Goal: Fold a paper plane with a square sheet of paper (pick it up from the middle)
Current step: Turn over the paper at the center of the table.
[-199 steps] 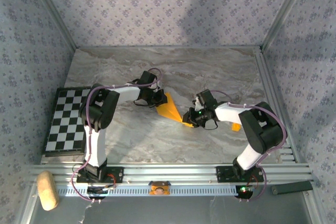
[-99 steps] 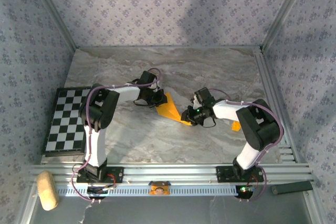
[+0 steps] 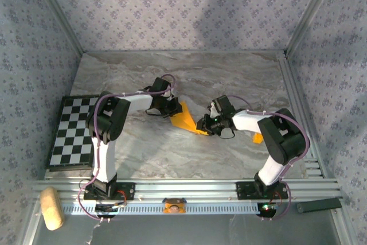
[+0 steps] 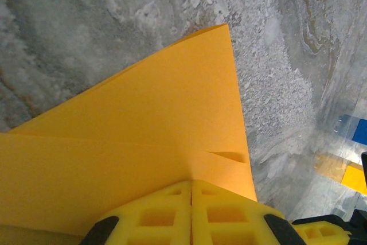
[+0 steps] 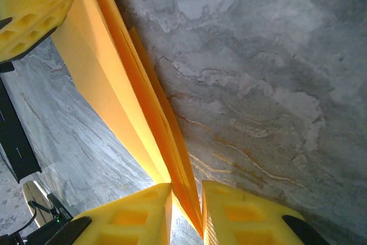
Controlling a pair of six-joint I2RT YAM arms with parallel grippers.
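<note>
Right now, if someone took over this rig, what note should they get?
Left gripper: fingers shut on the paper plane's wide end.
Right gripper: fingers slightly open around its pointed end.
The plane spans between both grippers, mid marble table, right of the chequered board.
Done: sheet folded into a layered, pointed dart.
Left: probably check creases, set it down, release.

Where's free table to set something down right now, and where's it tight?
Free: the far strip of table between back wall and arms; the near patch between the two arm bases, in front of the paper. Tight: centre, where left gripper pinches the paper and right gripper's parted fingers straddle it; board fills the left edge; orange bit by the right arm.
</note>
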